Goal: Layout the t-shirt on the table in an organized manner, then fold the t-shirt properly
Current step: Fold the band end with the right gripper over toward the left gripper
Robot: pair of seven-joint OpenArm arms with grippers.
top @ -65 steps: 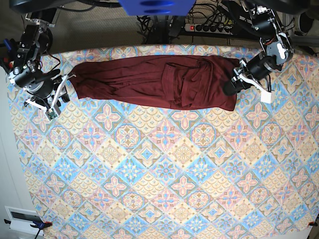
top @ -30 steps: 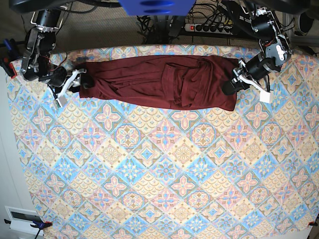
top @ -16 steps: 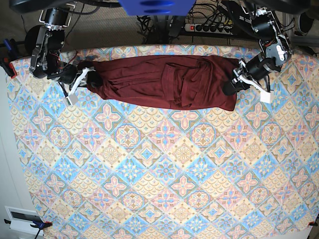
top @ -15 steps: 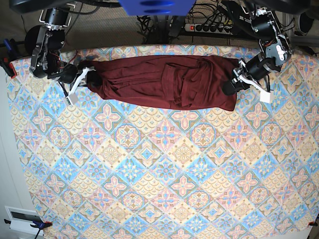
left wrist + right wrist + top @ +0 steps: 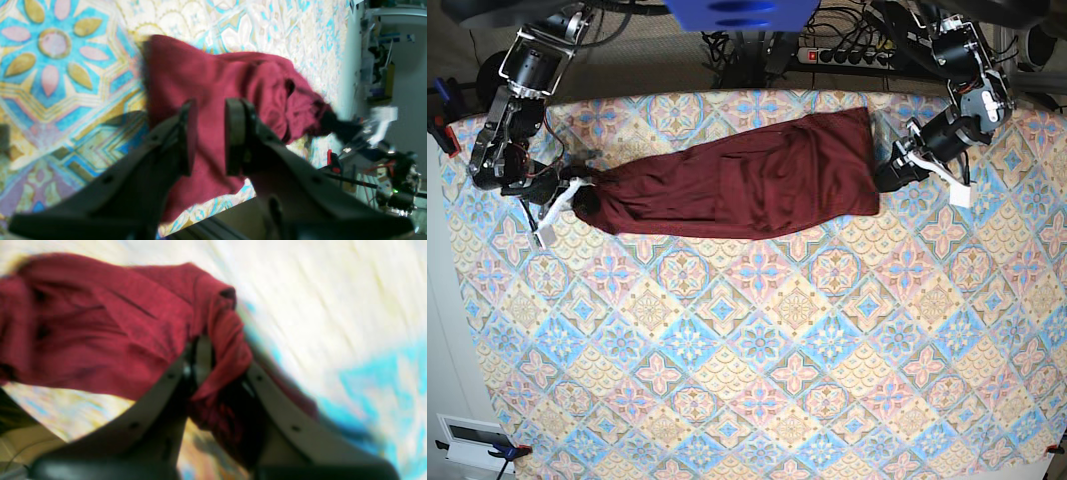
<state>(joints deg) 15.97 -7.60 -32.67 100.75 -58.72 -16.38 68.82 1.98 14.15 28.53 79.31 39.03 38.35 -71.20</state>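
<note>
Pastel tile-patterned cloth covers the table (image 5: 757,380), which fills most of my base view and lies bare except along the far edge. There the dark maroon t-shirt (image 5: 747,180) stretches in a long, narrow band from side to side, slanting a little, its wider end toward my left arm and its bunched, tapered end toward my right arm. I judge only my right arm is holding it, dragging it by the bunched end; the layout step looks unfinished, since the garment is rolled lengthwise and not spread flat.

My left gripper (image 5: 897,172) sits at the wide end, hovering clear of the fabric. In the left wrist view its jaws stand narrow with maroon cloth running between and past them (image 5: 206,136), but that cloth lies below them and they hold nothing.

My right gripper (image 5: 577,195) is at the tapered end. The right wrist view shows its jaws drawn close around a thick wad of cloth (image 5: 217,380), which bulges over the fingers. That grip looks firm, and it explains why this end gathers into a knot-like bunch.
</note>
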